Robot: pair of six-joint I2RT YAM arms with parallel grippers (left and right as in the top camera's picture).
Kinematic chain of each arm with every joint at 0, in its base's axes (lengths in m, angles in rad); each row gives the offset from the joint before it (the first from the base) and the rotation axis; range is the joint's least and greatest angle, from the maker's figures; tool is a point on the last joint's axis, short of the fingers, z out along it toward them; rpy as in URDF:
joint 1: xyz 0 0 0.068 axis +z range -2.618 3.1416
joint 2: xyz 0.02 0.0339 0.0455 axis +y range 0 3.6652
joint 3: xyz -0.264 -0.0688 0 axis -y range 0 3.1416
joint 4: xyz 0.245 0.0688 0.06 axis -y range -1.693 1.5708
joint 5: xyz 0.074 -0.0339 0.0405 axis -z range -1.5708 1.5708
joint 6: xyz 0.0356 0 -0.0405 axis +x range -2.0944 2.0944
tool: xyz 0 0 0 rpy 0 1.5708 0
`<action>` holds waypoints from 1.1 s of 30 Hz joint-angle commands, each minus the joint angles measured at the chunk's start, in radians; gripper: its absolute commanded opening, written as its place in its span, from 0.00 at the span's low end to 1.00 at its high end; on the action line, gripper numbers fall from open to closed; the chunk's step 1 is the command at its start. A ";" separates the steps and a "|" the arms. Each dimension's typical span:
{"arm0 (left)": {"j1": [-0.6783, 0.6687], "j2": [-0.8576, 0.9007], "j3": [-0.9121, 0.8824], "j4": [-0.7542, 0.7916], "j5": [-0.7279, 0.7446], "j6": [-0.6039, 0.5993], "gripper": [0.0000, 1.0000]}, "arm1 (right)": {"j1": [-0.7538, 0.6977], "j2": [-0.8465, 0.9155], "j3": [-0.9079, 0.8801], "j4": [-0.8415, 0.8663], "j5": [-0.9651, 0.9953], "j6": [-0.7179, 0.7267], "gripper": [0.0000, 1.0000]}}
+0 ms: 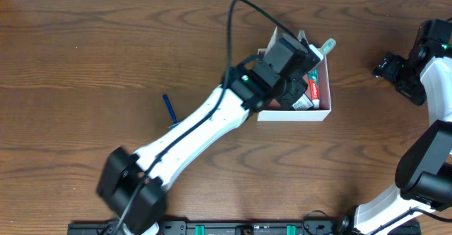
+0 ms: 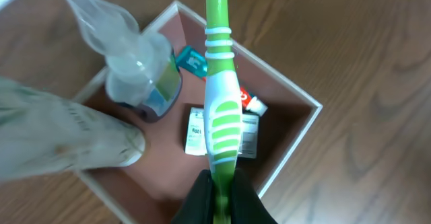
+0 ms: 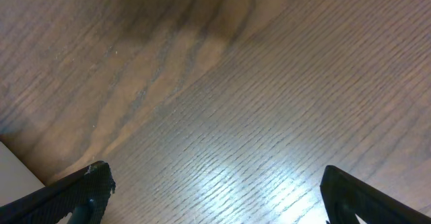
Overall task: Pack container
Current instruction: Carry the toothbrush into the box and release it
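The container (image 1: 293,115) is a white-walled square box with a pink inside (image 2: 168,177), right of the table's centre. My left gripper (image 2: 222,197) hangs over it, shut on a green and white toothbrush (image 2: 222,116) whose head sticks out past the far right corner (image 1: 327,46). In the box lie a red toothpaste tube (image 1: 313,87), a white labelled packet (image 2: 195,131), a blue item in clear plastic wrap (image 2: 145,76) and a pale grey object (image 2: 60,136) at the left. My right gripper (image 3: 215,197) is open and empty over bare wood at the far right (image 1: 395,69).
A small blue pen-like item (image 1: 169,109) lies on the wood left of the left arm. The left arm (image 1: 205,125) runs diagonally from the front left base to the box. A pale edge (image 3: 17,170) shows at the right wrist view's lower left.
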 commanded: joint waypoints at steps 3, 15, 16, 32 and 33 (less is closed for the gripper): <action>-0.001 0.063 0.000 0.025 0.002 0.018 0.06 | 0.000 0.009 -0.004 0.002 0.003 0.013 0.99; 0.002 0.109 0.000 0.040 -0.037 0.018 0.12 | 0.000 0.009 -0.004 0.002 0.003 0.013 0.99; 0.002 0.109 -0.001 0.040 -0.051 0.018 0.12 | 0.000 0.009 -0.004 0.002 0.003 0.013 0.99; 0.007 0.113 -0.002 0.039 -0.092 0.018 0.39 | 0.000 0.009 -0.004 0.002 0.003 0.013 0.99; 0.007 0.109 -0.002 0.039 -0.092 0.018 0.41 | 0.000 0.009 -0.004 0.001 0.003 0.013 0.99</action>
